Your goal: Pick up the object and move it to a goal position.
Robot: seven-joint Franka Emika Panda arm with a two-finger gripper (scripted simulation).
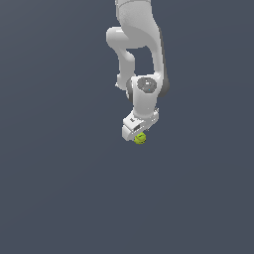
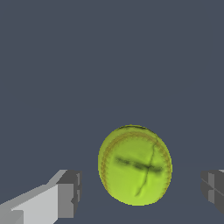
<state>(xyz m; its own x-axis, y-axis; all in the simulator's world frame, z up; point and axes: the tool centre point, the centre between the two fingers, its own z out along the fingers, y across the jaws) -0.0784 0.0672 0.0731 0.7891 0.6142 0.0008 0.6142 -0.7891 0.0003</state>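
The object, a small yellow-green ball [image 2: 134, 165] with dark seam-like marks, lies between my two grey fingertips in the wrist view. There is a clear gap on each side, from the one fingertip [image 2: 70, 192] and from the other [image 2: 213, 187]. My gripper [image 2: 142, 190] is open and touches nothing. In the exterior view the white gripper [image 1: 138, 133] hangs directly over the ball [image 1: 140, 139], which peeks out below the hand. The fingers themselves are hidden there.
A plain dark blue-grey surface [image 1: 59, 198] fills both views. The white arm [image 1: 141, 44] comes down from the top centre of the exterior view. No goal marker shows.
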